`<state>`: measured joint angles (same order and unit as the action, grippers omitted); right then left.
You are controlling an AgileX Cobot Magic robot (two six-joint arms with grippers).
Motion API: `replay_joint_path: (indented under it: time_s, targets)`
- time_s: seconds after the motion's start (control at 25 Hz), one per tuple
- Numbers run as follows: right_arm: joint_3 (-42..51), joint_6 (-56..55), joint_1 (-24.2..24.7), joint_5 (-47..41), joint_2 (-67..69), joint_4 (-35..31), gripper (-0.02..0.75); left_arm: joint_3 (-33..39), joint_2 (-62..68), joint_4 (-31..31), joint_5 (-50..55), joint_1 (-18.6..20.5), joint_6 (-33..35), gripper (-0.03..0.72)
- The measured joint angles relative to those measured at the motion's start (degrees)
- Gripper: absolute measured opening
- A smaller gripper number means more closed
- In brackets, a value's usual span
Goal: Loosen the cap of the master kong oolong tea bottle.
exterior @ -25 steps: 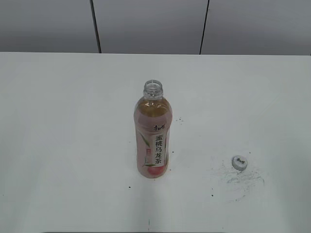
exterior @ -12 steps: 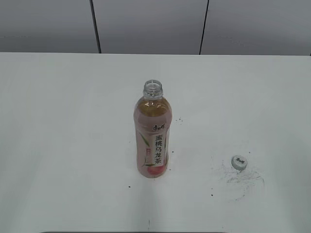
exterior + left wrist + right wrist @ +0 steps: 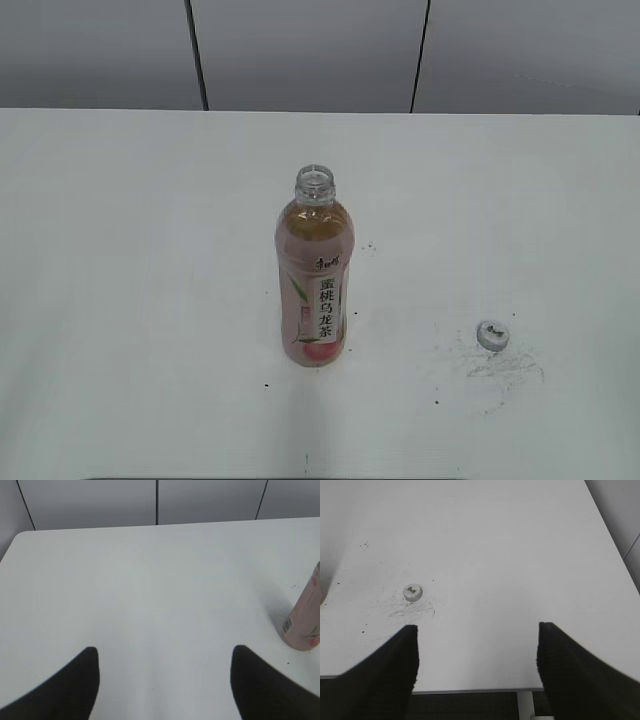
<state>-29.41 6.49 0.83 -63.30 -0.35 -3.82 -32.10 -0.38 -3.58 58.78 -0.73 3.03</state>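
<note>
Small grey-white ribbed plastic cap (image 3: 413, 592) noted off slim clear amber-tea bottle (image 3: 315, 275), ahead-left of right gripper (image 3: 477, 645). Both grippers spread wide, empty. Task judged complete; no further move req'd.

1 bottle (image 3: 315, 275), 1 cap (image 3: 492, 335)

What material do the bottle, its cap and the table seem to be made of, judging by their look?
The bottle looks like clear thin plastic: amber tea shows through above a glossy pink label. The cap, lying on the table apart from the bottle, seems to be matte grey-white plastic. The table has a smooth white surface, perhaps laminate; grey scuff marks near the cap suggest a hard coating.
</note>
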Motion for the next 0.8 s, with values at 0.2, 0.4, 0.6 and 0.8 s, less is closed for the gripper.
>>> replay_joint_path:
  time_s: [0.2,0.4,0.6,0.8]
  targets:
    - [0.0,0.0,0.1,0.1,0.0,-0.1,0.553,0.0,0.0,-0.1,0.0,-2.4,0.0,0.490]
    - [0.0,0.0,0.1,0.3,0.0,-0.1,0.553,0.0,0.0,-0.1,0.0,-2.6,0.0,0.490]
    - [0.0,0.0,0.1,0.4,0.0,-0.1,0.553,0.0,0.0,-0.1,0.0,-2.6,0.0,0.479]
    - [0.0,0.0,0.1,0.4,0.0,-0.1,0.553,0.0,0.0,-0.1,0.0,-2.6,0.0,0.472]
